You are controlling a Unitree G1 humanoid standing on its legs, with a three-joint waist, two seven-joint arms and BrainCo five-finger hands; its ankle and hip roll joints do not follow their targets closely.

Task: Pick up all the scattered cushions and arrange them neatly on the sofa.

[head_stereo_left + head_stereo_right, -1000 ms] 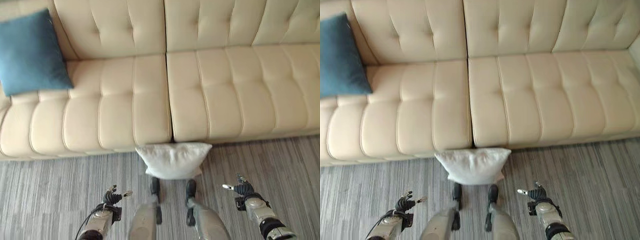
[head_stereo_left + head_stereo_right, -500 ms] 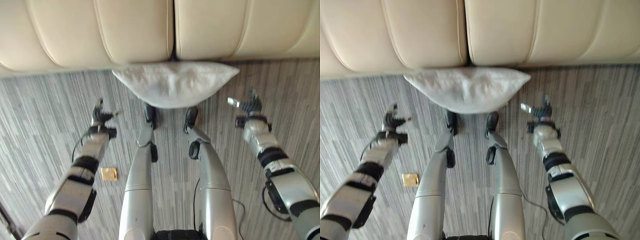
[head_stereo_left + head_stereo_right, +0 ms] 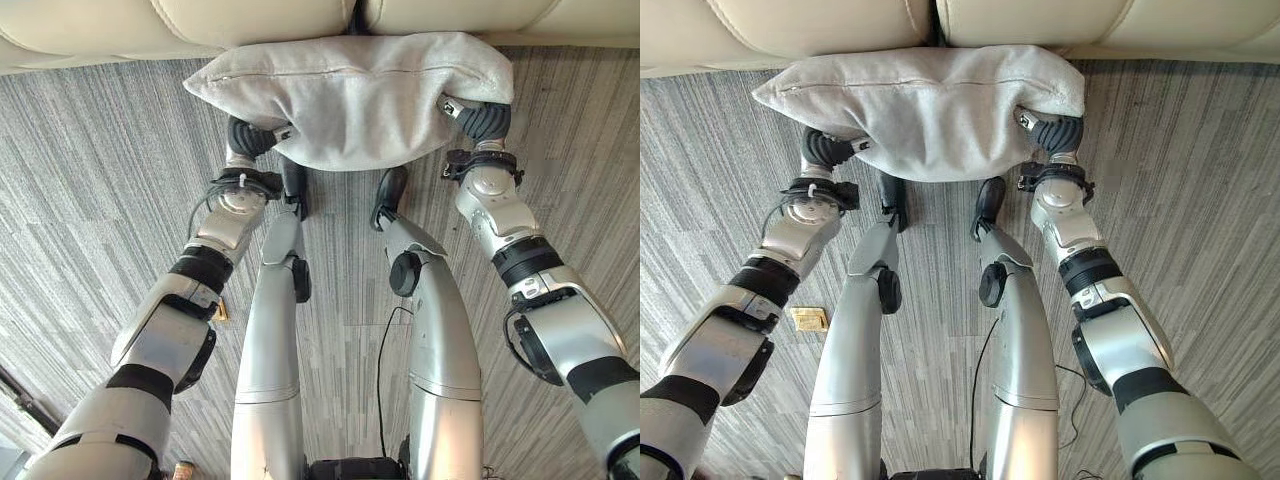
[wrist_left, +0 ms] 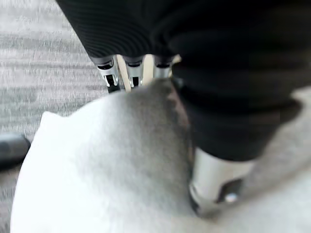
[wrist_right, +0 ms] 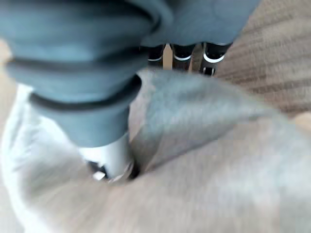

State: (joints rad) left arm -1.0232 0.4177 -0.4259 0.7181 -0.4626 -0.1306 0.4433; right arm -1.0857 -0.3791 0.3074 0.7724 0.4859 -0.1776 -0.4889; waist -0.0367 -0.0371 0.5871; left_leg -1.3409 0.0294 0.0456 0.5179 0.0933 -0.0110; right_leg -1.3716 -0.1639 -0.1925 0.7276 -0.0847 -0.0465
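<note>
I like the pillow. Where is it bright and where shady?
Left wrist view: the cushion is bright away from the left hand, shaded grey beside it. Right wrist view: a dim crease by the right hand. Left eye view: evenly lit.

Your two arms reach forward and down, one on each side. Your left hand point(image 3: 252, 137) has its thumb pressed into grey cloth with the fingers point(image 4: 112, 74) behind the fold, pinching it. Your right hand point(image 3: 484, 120) pinches the same way, thumb on one face, fingers point(image 5: 183, 52) on the other.
</note>
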